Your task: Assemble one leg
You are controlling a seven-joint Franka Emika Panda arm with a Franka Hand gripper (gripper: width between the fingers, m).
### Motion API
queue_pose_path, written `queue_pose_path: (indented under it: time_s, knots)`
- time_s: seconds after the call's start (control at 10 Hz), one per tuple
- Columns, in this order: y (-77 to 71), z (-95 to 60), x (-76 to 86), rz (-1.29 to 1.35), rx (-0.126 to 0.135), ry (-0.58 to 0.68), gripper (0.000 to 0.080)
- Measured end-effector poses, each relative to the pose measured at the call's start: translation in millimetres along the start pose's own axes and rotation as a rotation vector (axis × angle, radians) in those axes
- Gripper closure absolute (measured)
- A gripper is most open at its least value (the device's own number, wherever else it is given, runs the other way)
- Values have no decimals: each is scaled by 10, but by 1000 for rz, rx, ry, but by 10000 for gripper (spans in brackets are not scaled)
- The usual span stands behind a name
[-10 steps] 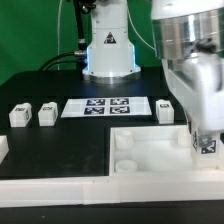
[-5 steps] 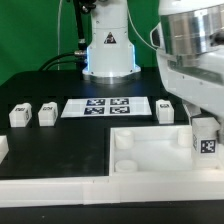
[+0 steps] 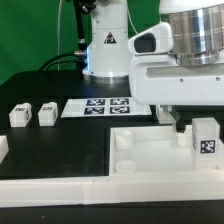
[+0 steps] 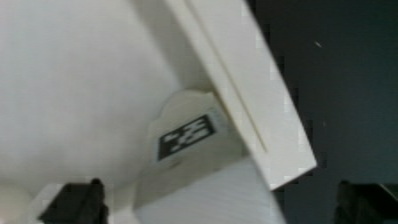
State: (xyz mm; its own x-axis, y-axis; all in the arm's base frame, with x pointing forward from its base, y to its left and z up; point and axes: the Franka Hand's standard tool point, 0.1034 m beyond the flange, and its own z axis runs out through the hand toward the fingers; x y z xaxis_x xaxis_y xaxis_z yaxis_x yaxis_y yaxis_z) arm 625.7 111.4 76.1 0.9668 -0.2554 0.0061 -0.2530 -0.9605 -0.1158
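Note:
One leg (image 3: 206,138), a small white block with a square marker facing the camera, stands upright in the corner of the large white tray (image 3: 150,165) on the exterior view's right. My gripper (image 3: 198,117) hangs just above it, open and empty, with a dark finger (image 3: 182,122) beside the leg's top. In the wrist view the leg (image 4: 187,145) and the tray's rim (image 4: 231,70) lie below my gripper (image 4: 222,205), and its dark fingertips (image 4: 80,202) stand wide apart at the frame's edge. Two more legs (image 3: 20,114) (image 3: 46,113) stand on the black table at the exterior view's left.
The marker board (image 3: 100,105) lies flat behind the tray. The arm's white base (image 3: 108,50) stands at the back. A white wall (image 3: 40,192) runs along the table's front edge. A green cloth lies at the back left.
My gripper has let go of the leg. The leg stays upright in the tray's corner.

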Motion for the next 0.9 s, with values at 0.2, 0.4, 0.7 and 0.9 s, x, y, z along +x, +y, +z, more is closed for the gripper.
queue_pose_path:
  time_s: [0.2,0.4,0.7,0.9]
  knots:
    - [78,40,48,-314,-32,17,150]
    - [75,41,48,-216,-30,18,243]
    - [67,44,43,91,-26,22,508]
    - [32,58,53,392,-20,24,508]
